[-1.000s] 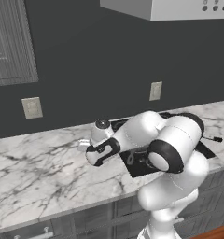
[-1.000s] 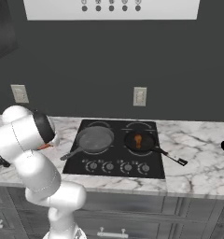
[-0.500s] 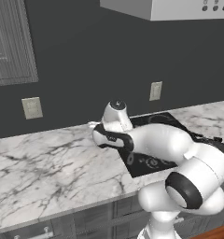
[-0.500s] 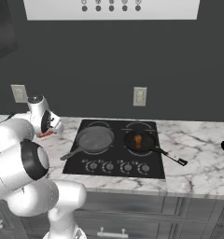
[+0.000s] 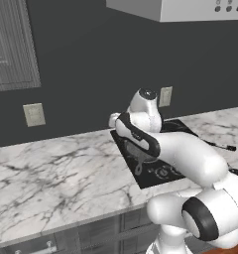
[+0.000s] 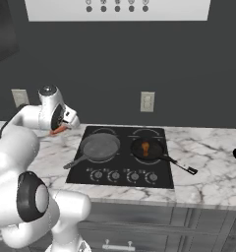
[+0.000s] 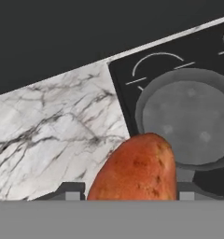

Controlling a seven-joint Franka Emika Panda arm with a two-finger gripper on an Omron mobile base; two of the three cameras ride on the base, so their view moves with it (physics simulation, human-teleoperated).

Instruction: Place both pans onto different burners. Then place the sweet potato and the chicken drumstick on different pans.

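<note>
Left of the cooktop [image 6: 121, 157], in the right base view, the gripper [image 6: 66, 124] hangs above the marble counter [image 6: 208, 177] clamped on the sweet potato [image 6: 58, 130], an orange-red end showing below it. A second ago the hand sat lower and further left. The grey pan [image 6: 99, 146] and black pan [image 6: 148, 148], holding the chicken drumstick [image 6: 145, 146], sit on burners. From the hand view, the sweet potato [image 7: 136, 170] sits between the fingertips, the grey pan [image 7: 188, 121] just beyond.
</note>
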